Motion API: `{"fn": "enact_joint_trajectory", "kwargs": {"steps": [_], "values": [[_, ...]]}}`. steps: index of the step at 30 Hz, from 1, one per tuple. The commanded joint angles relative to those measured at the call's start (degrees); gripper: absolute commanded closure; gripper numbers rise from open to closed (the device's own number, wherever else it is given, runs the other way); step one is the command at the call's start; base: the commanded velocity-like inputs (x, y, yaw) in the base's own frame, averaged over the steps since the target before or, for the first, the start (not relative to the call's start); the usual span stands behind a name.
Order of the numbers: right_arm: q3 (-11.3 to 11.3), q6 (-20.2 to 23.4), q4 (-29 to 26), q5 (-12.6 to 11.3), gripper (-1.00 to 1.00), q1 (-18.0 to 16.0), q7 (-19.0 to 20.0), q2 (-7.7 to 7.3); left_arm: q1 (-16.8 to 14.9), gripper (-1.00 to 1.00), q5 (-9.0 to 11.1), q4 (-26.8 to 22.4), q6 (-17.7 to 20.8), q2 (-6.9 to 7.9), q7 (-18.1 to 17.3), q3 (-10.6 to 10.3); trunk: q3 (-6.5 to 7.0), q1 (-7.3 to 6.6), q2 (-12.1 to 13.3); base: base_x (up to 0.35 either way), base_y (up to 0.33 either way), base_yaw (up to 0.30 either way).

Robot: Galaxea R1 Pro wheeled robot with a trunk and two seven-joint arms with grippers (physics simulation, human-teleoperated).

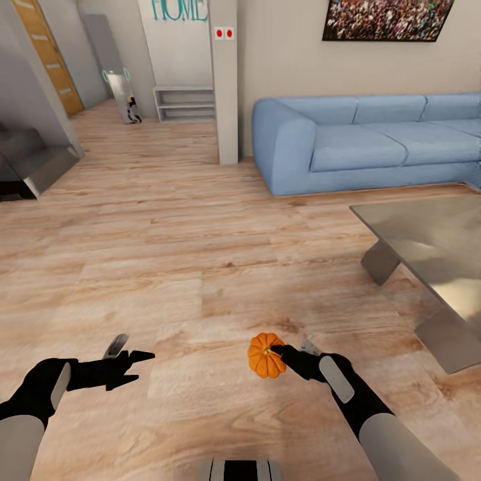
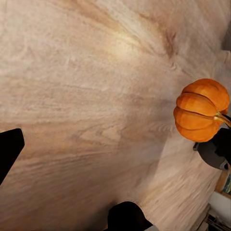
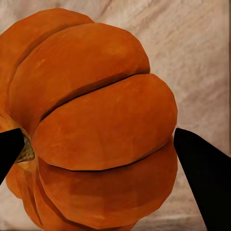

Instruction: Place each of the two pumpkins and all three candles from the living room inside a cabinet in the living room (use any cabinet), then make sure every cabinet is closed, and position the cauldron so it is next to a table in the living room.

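Pumpkin, small, round, ribbed and orange (image 1: 265, 356), sits clamped between the black fingers of my right gripper (image 1: 280, 352), held above the pale wooden plank floor (image 1: 174, 267). My left gripper (image 1: 137, 361) holds nothing, its fingers spread apart over bare floor. Off to the right I see the glossy grey glass-topped coffee table (image 1: 427, 240), in front of a blue sofa (image 1: 374, 140).

Orange pumpkin (image 2: 201, 109) above wood floor (image 2: 86, 96), held by right gripper (image 2: 219, 144); left fingertips (image 2: 9, 149) apart.
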Motion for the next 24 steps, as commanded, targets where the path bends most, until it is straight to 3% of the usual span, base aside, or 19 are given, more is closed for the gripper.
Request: {"fn": "enact_joint_trajectory", "kwargs": {"steps": [1,24], "values": [[0.0,-0.1,0.0,-0.1,1.0,0.0,-0.3,0.0,0.0,-1.0,0.0,0.0,0.0,0.02,0.0,0.0,0.23,-0.02,0.0,-0.238,0.0,0.0],[-0.7,-0.3,0.0,-0.8,1.0,0.1,0.2,-0.01,0.0,-1.0,0.0,0.0,0.0,0.11,0.1,0.1,5.32,-0.62,0.3,-0.02,0.0,0.0]]}}
